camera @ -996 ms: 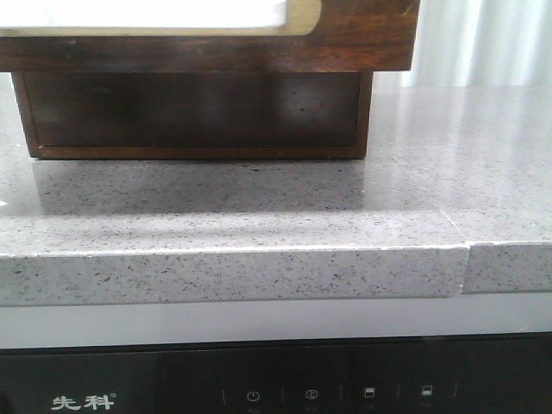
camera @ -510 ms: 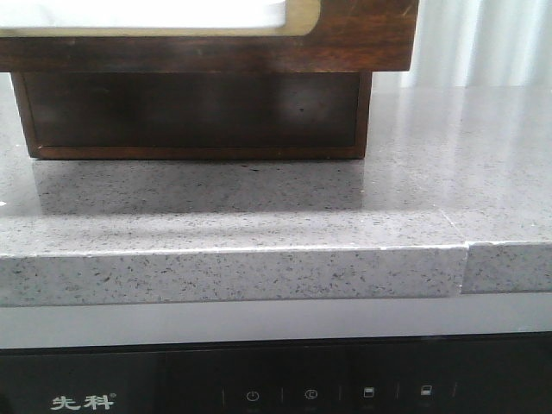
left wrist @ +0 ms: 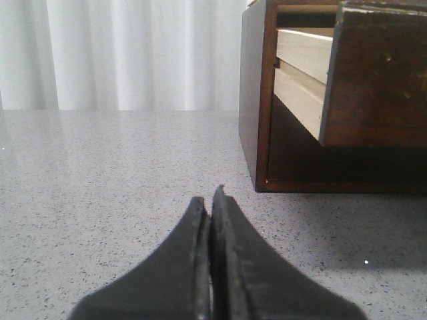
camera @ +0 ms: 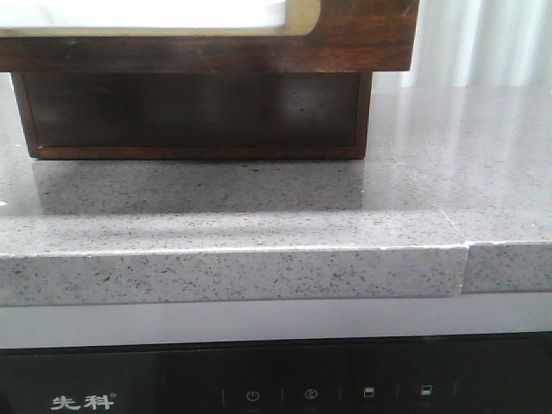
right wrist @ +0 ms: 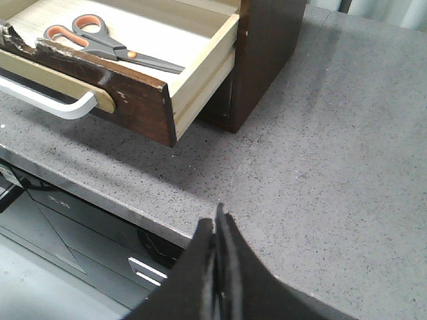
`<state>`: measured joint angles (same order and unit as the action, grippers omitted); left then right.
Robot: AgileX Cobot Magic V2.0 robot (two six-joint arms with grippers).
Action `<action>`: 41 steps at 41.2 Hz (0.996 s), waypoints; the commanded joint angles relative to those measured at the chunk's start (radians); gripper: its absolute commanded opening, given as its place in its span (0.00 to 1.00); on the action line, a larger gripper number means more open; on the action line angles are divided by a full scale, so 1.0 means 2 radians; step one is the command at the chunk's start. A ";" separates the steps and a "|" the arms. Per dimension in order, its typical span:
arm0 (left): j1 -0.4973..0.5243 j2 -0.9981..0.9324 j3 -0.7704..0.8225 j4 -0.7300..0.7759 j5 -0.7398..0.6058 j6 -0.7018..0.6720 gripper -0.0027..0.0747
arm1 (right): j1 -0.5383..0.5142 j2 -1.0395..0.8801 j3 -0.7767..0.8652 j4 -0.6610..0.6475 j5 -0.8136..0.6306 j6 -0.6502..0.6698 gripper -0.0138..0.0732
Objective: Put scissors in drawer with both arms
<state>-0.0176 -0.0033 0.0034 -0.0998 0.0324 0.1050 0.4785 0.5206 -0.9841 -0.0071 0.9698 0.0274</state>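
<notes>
The scissors [right wrist: 110, 45], grey handles with orange-lined loops and dark blades, lie flat inside the pulled-out drawer [right wrist: 140, 107], seen in the right wrist view. The drawer's dark front shows at the top of the front view [camera: 207, 34], with its white handle, and in the left wrist view [left wrist: 373, 73]. My left gripper [left wrist: 210, 200] is shut and empty, low over the counter, beside the cabinet. My right gripper [right wrist: 215, 223] is shut and empty, above the counter's front edge, apart from the drawer. Neither gripper shows in the front view.
The dark wooden cabinet [camera: 190, 112] stands on a speckled grey counter [camera: 414, 198], with the open drawer jutting out over it. An appliance with a black control panel [camera: 276, 379] sits below the counter edge. White curtains [left wrist: 120, 53] hang behind.
</notes>
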 commanded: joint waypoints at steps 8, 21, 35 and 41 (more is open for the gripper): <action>-0.004 -0.010 0.013 -0.004 -0.045 -0.005 0.01 | -0.003 0.004 -0.011 -0.003 -0.033 0.000 0.08; -0.004 -0.010 0.013 -0.004 -0.045 -0.005 0.01 | -0.003 0.004 -0.011 -0.003 -0.033 0.000 0.08; -0.004 -0.010 0.013 -0.004 -0.045 -0.005 0.01 | -0.003 0.004 -0.011 -0.003 -0.033 0.000 0.08; -0.004 -0.010 0.013 -0.004 -0.044 -0.005 0.01 | -0.022 -0.022 0.021 -0.029 -0.067 -0.005 0.08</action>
<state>-0.0176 -0.0033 0.0034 -0.0998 0.0274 0.1050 0.4673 0.5020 -0.9586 -0.0171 0.9515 0.0274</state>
